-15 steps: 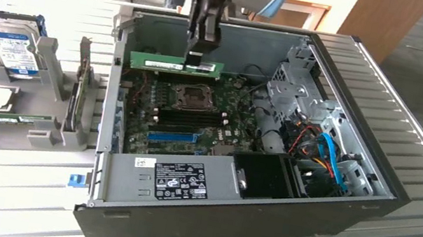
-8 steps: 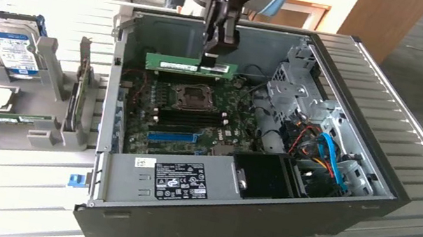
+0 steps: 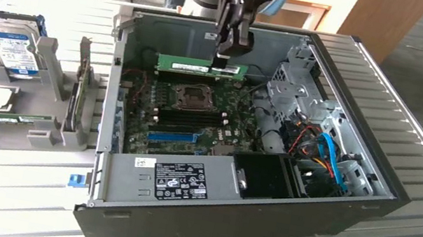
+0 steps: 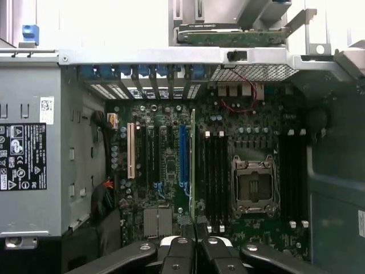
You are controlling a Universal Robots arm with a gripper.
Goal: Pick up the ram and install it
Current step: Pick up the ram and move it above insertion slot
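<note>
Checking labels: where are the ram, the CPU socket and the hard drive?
ram (image 3: 190,65), exterior view, middle of the green board.
CPU socket (image 4: 255,186), wrist view, centre of its metal frame.
hard drive (image 3: 16,50), exterior view, its top label.

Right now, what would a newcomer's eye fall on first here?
The long thin green ram stick, pinched in the black gripper, hangs above the green motherboard inside the open black metal computer case. At the exterior view's left, a blue-labelled silver hard drive sits in a grey rack.

We see the open case (image 3: 262,230) from the exterior view, high and off to one side, at mid range. From the wrist view we look straight down past the gripper (image 4: 194,244), close in. Both views share the motherboard (image 3: 195,112).
</note>
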